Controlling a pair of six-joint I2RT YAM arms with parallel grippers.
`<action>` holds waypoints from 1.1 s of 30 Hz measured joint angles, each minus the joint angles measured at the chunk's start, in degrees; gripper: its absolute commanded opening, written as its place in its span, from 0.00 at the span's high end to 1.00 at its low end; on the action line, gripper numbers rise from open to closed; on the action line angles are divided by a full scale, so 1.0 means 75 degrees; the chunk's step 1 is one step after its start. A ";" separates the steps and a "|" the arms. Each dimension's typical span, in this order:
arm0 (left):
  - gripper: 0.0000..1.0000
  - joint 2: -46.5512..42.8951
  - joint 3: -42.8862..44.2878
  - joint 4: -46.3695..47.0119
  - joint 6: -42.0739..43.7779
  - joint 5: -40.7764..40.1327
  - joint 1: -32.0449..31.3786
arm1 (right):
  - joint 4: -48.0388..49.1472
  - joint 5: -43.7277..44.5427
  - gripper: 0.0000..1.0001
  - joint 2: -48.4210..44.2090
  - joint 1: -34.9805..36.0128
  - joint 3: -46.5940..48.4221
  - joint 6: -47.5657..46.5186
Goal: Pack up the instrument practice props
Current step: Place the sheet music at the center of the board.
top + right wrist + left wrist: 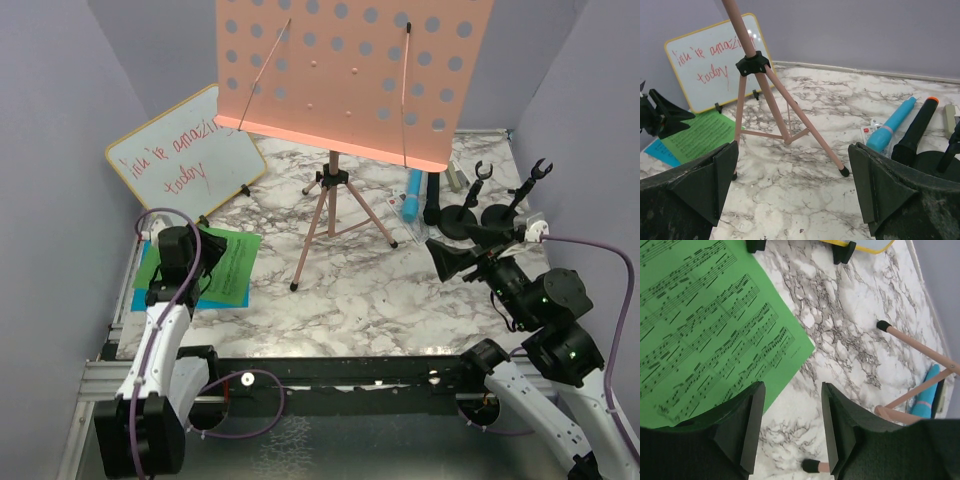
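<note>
Across the marbled tabletop [350, 300] the props lie spread out, none of them held. At the centre stands the pink music stand [355, 70], upright on three splayed legs, its perforated tray high at the top of the overhead view. To the left, the green sheet [238, 268] lies flat on top of the blue sheet [140, 297], whose edges show beneath it. The left gripper [792, 405] points down at the green sheet's right edge. Its jaws are apart with nothing between them, one finger over the paper and the other over bare marble, and whether either touches I cannot tell. Behind the sheets, the whiteboard [185, 150] leans at the back left with red writing on it. To the right of the stand, the blue microphone [890, 127] and the black microphone [916, 131] lie side by side, just beside two black holders [462, 215] with round bases that stand close together. The right gripper [792, 185] hangs near these holders, facing the tripod, its jaws spread wide and empty.
</note>
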 measured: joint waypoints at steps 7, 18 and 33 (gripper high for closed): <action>0.40 0.1973 0.0382 0.2002 0.1364 -0.0705 -0.0440 | 0.0050 -0.0003 0.00 0.0012 0.0012 -0.0099 -0.0067; 0.37 0.5045 0.1813 0.3710 0.2451 -0.2337 -0.1626 | 0.0122 -0.0026 0.00 0.0076 0.0012 -0.0175 -0.0152; 0.36 0.7096 0.2547 0.4132 0.2748 -0.3343 -0.1737 | 0.0146 -0.0023 0.00 0.0044 0.0012 -0.0326 -0.0207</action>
